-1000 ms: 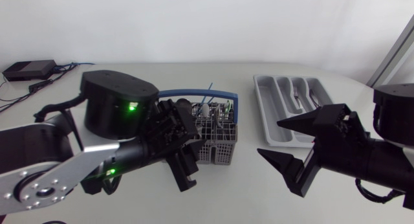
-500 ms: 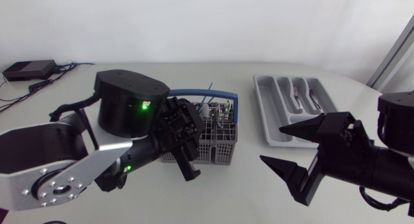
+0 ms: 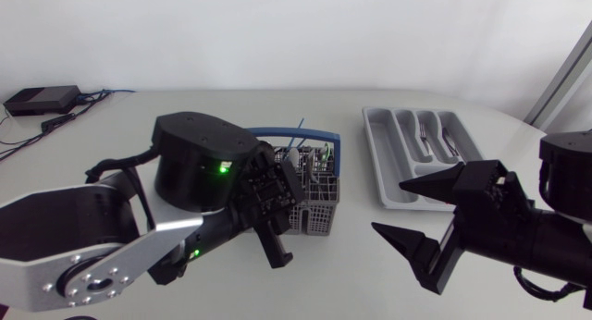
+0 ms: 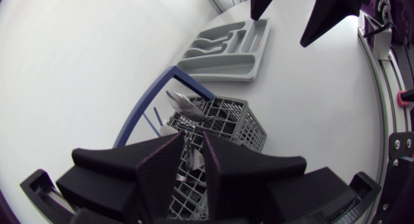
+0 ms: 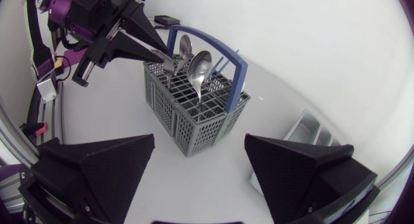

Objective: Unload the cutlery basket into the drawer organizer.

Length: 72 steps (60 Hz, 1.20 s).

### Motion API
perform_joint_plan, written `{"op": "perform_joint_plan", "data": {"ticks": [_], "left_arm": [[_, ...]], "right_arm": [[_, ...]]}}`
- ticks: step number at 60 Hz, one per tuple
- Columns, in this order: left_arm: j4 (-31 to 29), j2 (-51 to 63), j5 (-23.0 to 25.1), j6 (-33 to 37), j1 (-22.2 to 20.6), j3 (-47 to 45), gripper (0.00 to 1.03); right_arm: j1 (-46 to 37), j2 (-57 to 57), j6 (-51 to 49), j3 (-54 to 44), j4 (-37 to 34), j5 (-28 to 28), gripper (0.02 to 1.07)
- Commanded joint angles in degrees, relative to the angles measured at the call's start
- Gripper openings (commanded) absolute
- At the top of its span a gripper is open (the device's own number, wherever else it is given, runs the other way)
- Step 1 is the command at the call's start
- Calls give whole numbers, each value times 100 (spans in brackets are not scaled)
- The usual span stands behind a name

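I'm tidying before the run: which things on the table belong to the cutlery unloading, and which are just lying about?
Job: cutlery basket, spoons in it, drawer organizer.
Lying about: black box and its cable at the far corner.

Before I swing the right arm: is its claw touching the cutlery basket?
Apart. The head view shows bare table between the open right claw and the cutlery basket; the right wrist view agrees.

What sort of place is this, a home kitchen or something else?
Probably a robotics lab, not a kitchen: a plain white table, a left arm and right arm over it, and a basket and organizer set out.
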Motion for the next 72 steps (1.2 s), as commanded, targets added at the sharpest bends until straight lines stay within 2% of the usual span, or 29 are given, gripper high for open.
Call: {"op": "perform_joint_plan", "data": {"ticks": [1, 25, 47, 72], "left_arm": [[16, 205, -135, 155, -32, 48, 3], [-98, 170, -214, 226, -6, 276, 4], [-397, 64, -417, 252, 21, 619, 4], [-898, -305, -742, 384, 47, 1076, 4]], "right_arm": [[46, 67, -86, 16, 22, -36, 102], [239, 164, -77, 86, 40, 0, 102], [1505, 1175, -34, 236, 752, 404, 102], [1795, 2063, -51, 429, 1200, 545, 102]]}}
